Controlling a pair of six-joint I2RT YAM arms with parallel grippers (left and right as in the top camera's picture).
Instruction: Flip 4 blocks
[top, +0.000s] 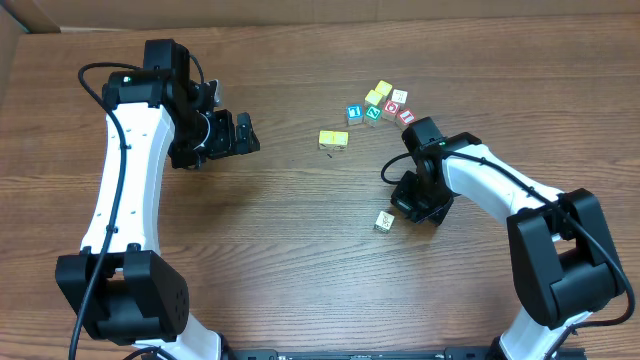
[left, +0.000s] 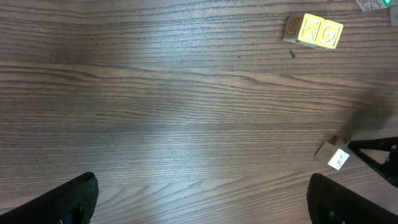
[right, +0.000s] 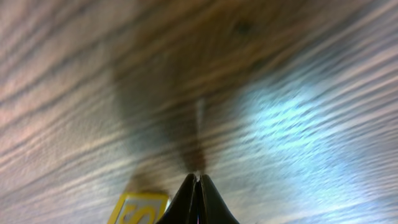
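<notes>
The left gripper (top: 244, 134) was held wide open, empty; the right gripper (right: 198, 186) was shut on nothing beside a pale cube (top: 384, 221) — two yellow blocks (top: 333, 139) lay mid-table, the teal block (top: 372, 114) farther back

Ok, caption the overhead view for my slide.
Overhead: right fingers shut beside a lone pale-topped block, left fingers open, yellow pair and block cluster beyond.

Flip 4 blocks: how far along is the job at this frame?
Possibly done: one lone cube lies beside the right claw, pale face up, yellow showing on a side. In hand: nothing; that claw is shut and empty, the left claw open and far off. Seemingly left: the yellow pair, the teal cube and the red cube, coloured faces up. How many are flipped cannot be told.
</notes>
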